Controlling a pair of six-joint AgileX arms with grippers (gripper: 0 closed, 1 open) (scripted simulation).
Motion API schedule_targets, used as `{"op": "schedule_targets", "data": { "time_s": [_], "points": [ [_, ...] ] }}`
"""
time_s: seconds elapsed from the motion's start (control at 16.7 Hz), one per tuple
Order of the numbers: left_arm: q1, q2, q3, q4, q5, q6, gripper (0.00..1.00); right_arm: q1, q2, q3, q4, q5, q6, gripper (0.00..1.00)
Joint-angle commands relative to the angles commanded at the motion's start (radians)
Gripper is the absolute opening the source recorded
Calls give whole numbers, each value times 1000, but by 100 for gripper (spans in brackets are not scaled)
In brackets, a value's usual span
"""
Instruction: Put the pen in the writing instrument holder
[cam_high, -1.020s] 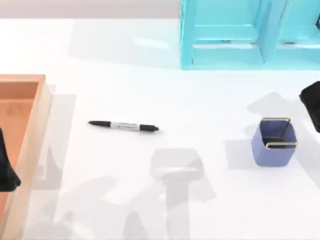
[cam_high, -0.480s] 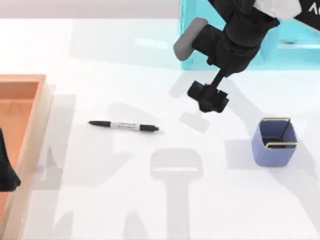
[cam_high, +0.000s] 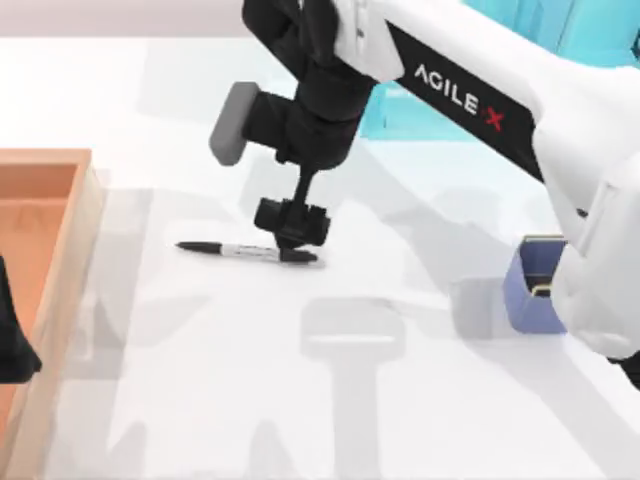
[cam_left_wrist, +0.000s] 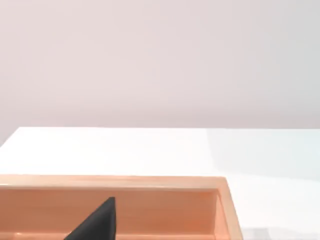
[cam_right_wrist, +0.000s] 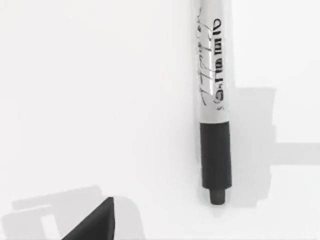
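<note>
Black-capped pen (cam_high: 246, 251) lies flat on the white table (cam_high: 200, 400), ungrasped. Right gripper (cam_high: 290, 228) sits over its right end; finger state unclear. Periwinkle holder (cam_high: 528, 292) stands well apart at right. Left arm parked over wooden tray (cam_high: 55, 200). Grasp, carry, drop all remain.

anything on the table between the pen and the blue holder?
Nothing lies on it: in the top view, bare white table runs from the pen to the writing instrument holder. The right gripper and its arm reach above that stretch.
</note>
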Motion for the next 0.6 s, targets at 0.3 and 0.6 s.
{"op": "schedule_targets", "data": {
  "time_s": [0.3, 0.6],
  "points": [
    [0, 0, 0, 0, 0, 0, 100, 24, 62, 98, -7, -16, -25, 100],
    [0, 0, 0, 0, 0, 0, 100, 20, 62, 98, -6, -15, -24, 100]
  ]
}}
